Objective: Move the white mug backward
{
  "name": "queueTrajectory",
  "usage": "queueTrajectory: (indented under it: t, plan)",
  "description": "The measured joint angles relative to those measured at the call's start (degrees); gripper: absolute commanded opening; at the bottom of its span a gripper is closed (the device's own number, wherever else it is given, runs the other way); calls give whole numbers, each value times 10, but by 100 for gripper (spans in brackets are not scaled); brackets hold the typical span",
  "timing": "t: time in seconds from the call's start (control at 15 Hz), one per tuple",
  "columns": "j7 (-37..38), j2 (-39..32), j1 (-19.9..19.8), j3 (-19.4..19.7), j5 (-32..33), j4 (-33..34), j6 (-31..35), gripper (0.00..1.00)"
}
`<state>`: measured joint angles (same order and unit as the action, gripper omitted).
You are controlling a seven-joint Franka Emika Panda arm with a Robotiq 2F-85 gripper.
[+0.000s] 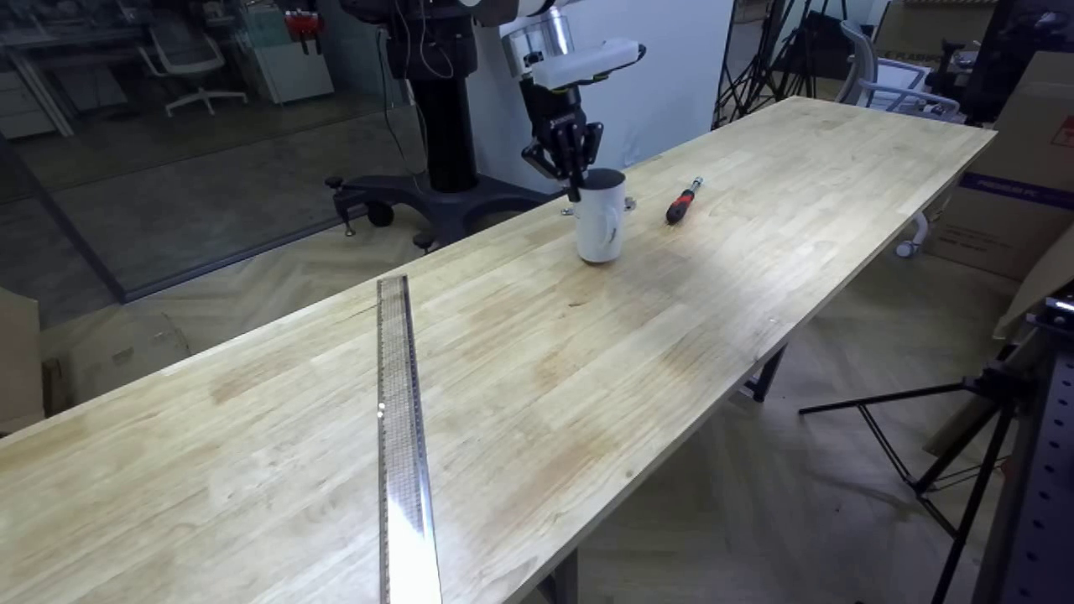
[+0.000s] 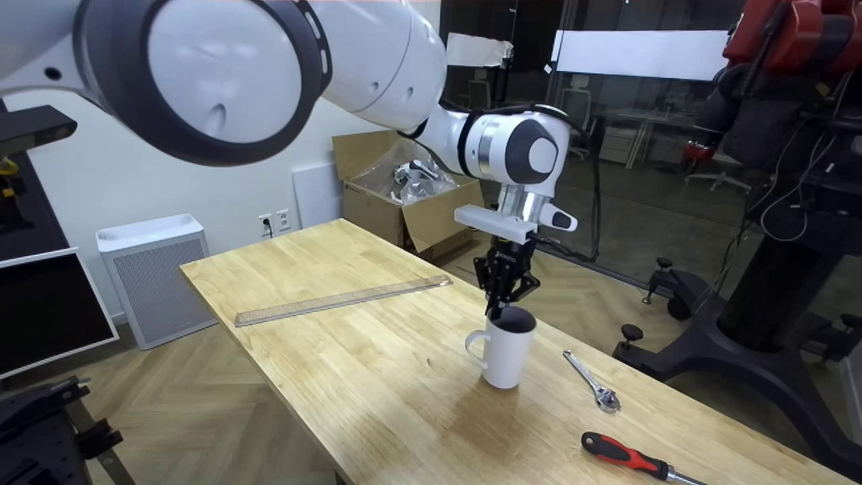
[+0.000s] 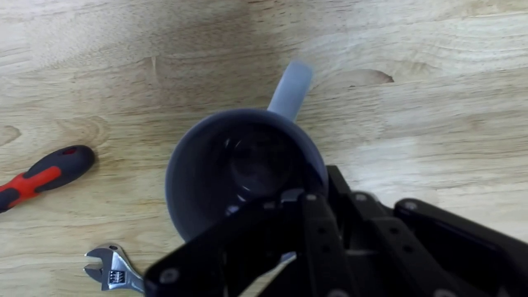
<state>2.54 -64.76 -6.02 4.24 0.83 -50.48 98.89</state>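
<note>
The white mug (image 1: 599, 225) is upright at the table's long edge side nearest the black stand, and it also shows in an exterior view (image 2: 508, 353). In the wrist view I look down into the mug's dark greyish-blue inside (image 3: 243, 161), with its handle pointing up. My gripper (image 1: 576, 191) points down at the mug's rim, seen also in an exterior view (image 2: 495, 312). In the wrist view the gripper (image 3: 325, 185) is closed on the mug's wall, one finger inside and one outside. I cannot tell whether the mug's base touches the table.
A red-and-black screwdriver (image 1: 684, 201) and a silver adjustable wrench (image 2: 595, 384) lie near the mug on the wooden table (image 1: 520, 403). A long clear ruler (image 2: 343, 301) lies across the table farther along. A black wheeled stand (image 1: 453, 197) is beyond the table edge.
</note>
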Motion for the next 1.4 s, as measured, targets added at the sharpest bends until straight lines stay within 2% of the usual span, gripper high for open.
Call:
queueTrajectory:
  t: [0.53, 0.67, 1.07, 1.4]
  plan:
    - [0, 0, -3, 0, -1, 20, 0, 89]
    - [0, 2, -3, 0, -1, 24, 0, 99]
    - [39, 32, -1, 1, -5, 22, 24, 100]
    - [106, 77, 1, 4, -8, -20, 126, 100]
